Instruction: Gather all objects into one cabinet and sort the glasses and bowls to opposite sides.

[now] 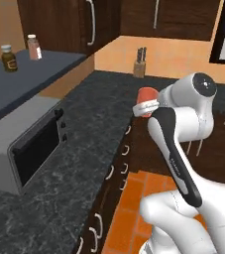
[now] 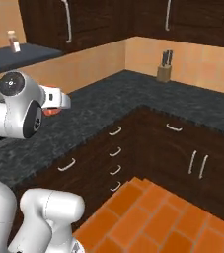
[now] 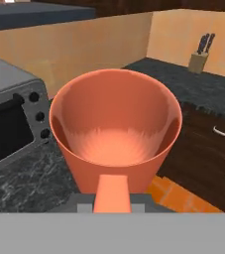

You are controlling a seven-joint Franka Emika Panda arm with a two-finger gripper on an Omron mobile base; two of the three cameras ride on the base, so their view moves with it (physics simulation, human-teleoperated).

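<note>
- I have the gripper (image 3: 112, 198) clamped on the orange-red cup (image 3: 115, 129); in the hand view the camera looks slantwise down into the cup's mouth, so its long axis is tilted well away from the gripper's own line of sight.
- Taking the toaster oven (image 1: 27, 149) as my landmark: the cup (image 1: 146, 101) hangs in the air to the oven's right, out over the front edge of the dark counter (image 1: 84, 149), not resting on anything.
- The wall cabinet (image 1: 69, 22) with the long silver handle sits up and behind the oven, further along the wall towards the corner.
- So, as I judge it, the coming move turns on this: the target lies to the right, away from the oven, along the other counter, and its door looks shut from here.
- The knife block (image 2: 164, 66) stands well beyond the oven, in the far corner.
</note>
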